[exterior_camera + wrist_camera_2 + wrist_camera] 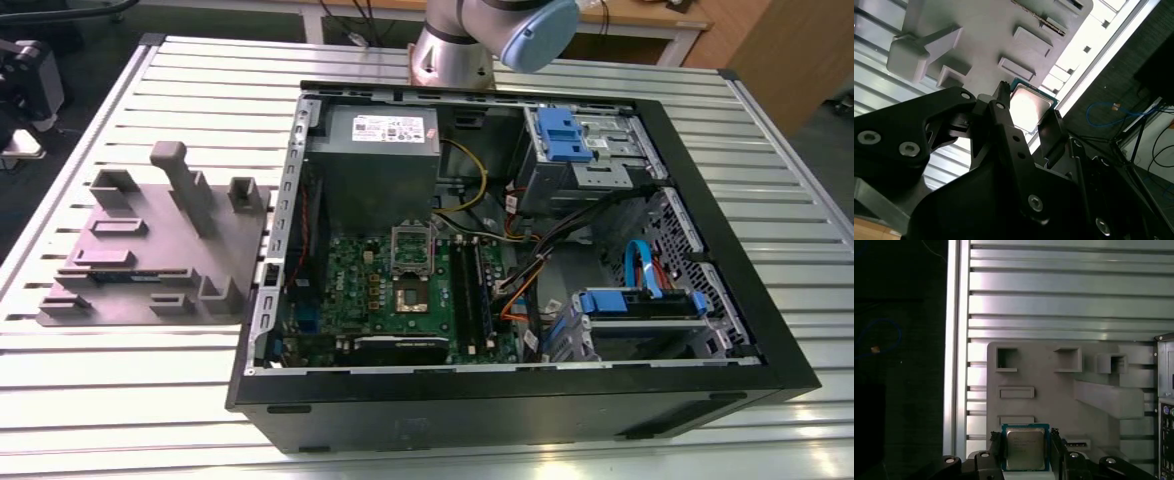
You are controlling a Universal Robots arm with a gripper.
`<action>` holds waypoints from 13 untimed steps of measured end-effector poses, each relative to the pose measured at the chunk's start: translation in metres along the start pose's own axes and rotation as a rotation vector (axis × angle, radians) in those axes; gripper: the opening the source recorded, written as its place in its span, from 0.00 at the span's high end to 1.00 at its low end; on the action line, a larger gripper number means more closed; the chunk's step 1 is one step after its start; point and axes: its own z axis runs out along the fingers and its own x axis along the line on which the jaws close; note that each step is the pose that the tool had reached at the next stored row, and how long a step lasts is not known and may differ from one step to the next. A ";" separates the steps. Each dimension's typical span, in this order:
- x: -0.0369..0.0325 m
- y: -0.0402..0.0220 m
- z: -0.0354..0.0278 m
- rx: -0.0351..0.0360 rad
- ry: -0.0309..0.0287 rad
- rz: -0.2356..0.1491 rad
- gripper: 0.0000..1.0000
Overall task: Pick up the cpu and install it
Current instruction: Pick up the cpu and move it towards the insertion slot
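Note:
The cpu (1025, 447), a small square chip with a shiny silver-grey top and a green edge, sits between my gripper's (1026, 456) two black fingers (996, 450). The gripper is shut on it from two opposite sides. In the second wrist view the cpu (1030, 106) hangs well above the grey fixture plate (989, 35). The first wrist view puts that plate (1054, 390) far below the chip. In the exterior view the green motherboard (350, 290) lies inside the open computer case (787, 370), with its socket (410, 292) uncovered.
The grey fixture plate (147, 250) with raised blocks lies at the exterior view's left of the case, on a ribbed metal table (120, 380). Inside the case are a grey power-supply box (380, 150), black memory sticks (470, 285), cables and blue drive brackets (641, 300). The arm (467, 40) rises behind the case.

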 end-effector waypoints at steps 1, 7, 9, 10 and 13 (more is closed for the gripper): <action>-0.0001 0.0001 -0.0018 0.0000 -0.0001 0.000 0.53; -0.0002 0.0004 -0.0084 -0.0002 -0.0003 0.000 0.53; -0.0002 0.0004 -0.0085 -0.0001 -0.0003 0.000 0.53; -0.0002 0.0004 -0.0087 -0.0001 -0.0001 0.000 0.53; -0.0002 0.0004 -0.0089 0.0000 -0.0001 0.000 0.53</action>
